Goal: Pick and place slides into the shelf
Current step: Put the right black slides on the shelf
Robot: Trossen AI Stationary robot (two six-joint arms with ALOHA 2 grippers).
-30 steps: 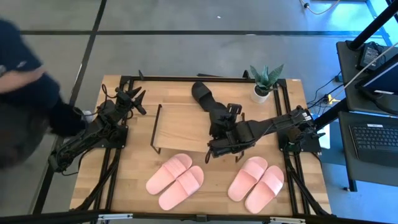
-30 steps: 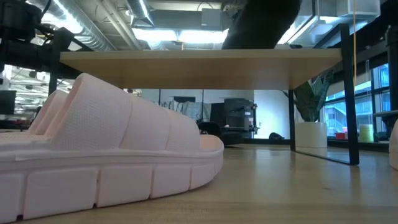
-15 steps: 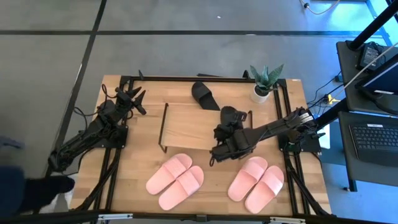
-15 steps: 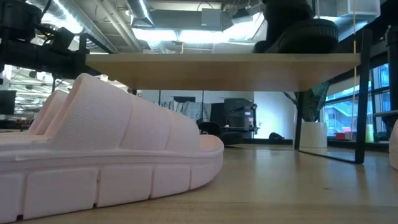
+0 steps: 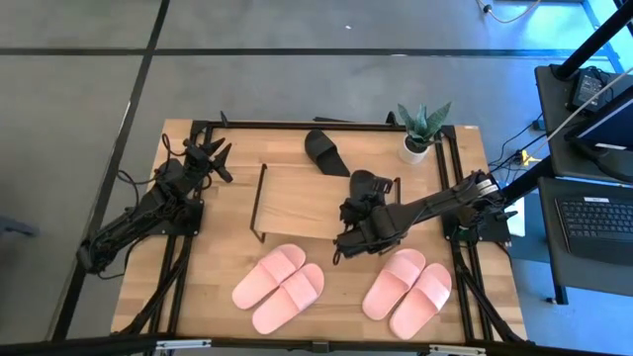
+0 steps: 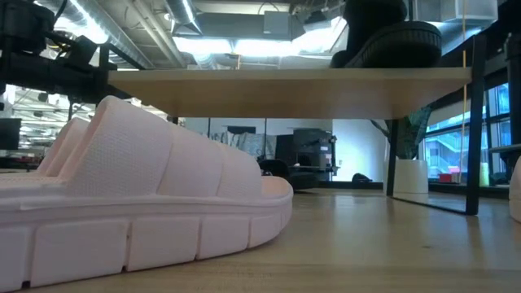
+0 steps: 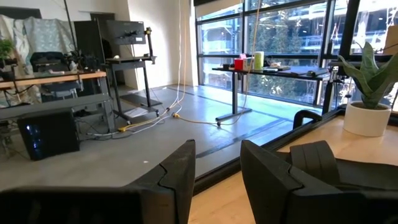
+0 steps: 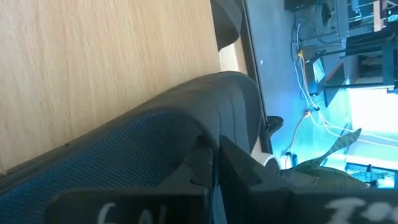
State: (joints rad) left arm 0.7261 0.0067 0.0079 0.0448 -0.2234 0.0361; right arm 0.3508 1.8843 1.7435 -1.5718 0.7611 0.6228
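One black slide (image 5: 364, 186) rests on the right end of the shelf's wood top board (image 5: 302, 203), with my right gripper (image 5: 352, 212) shut on it; the low view shows the slide (image 6: 391, 41) on the board (image 6: 285, 85). The other black slide (image 5: 325, 150) lies sole down on the table behind the shelf. Two pink pairs (image 5: 279, 288) (image 5: 407, 292) lie sole down near the front edge. My left gripper (image 5: 214, 158) waits open at the far left, nothing between its fingers (image 7: 180, 180). My right gripper has the black slide by its wide strap (image 8: 161, 149), the fingers (image 8: 202, 165) closed together at the strap's edge. It comes slanting down from the table's near right. The slide's sole (image 6: 399, 59) sits on the shelf's top board (image 8: 93, 62).
A potted plant (image 5: 420, 133) stands at the far right corner, close to the shelf's right end. A black frame (image 5: 326, 125) runs along the table's edges. Bare wood lies between the shelf and the pink pairs.
My right gripper has come down and toward the table's near edge with the black slide, setting it on the shelf's right end, then kept still. The shelf has slid a little toward the table's right. A person at the left has left the view.
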